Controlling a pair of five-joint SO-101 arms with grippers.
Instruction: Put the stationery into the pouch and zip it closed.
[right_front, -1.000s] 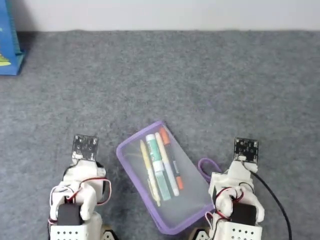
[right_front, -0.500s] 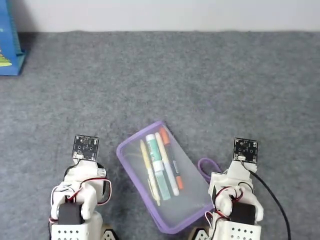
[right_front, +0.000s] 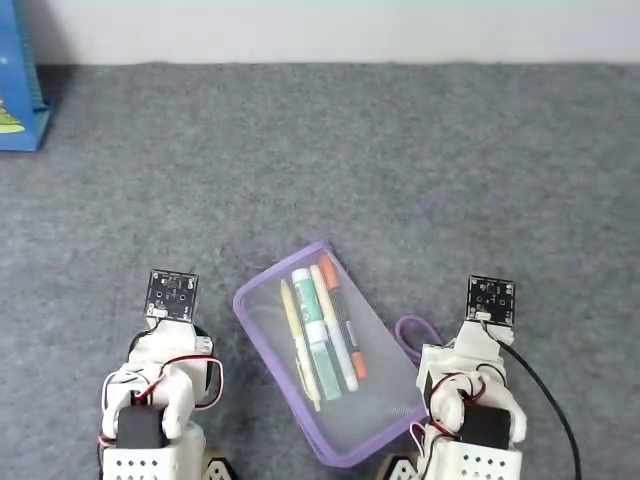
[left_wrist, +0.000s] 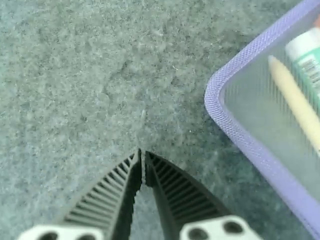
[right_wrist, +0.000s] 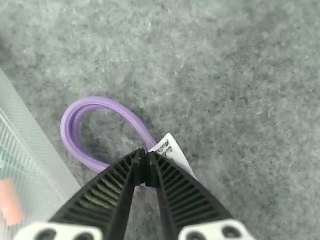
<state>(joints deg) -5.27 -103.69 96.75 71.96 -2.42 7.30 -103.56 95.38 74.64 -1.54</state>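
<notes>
Shows the clear purple-trimmed soft plastic pouch (right_front: 385, 395), pens (right_front: 320, 335) inside, lying flat on the grey felt counter (right_front: 400, 150) between the left gripper (left_wrist: 141, 152) and right gripper (right_wrist: 146, 152), both pairs of fingers closed and empty; looks light, limp and slippery, best gripped by its purple cord loop (right_wrist: 70, 132).

Legible text: none that I can read; print on white tag (right_wrist: 170, 145) and green-and-white tube (left_wrist: 307, 56) too small

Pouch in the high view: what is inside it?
Through the clear pouch: a yellow pencil, a green-and-white marker, a white pen and an orange marker, side by side. Anything beneath them is hidden.
</notes>
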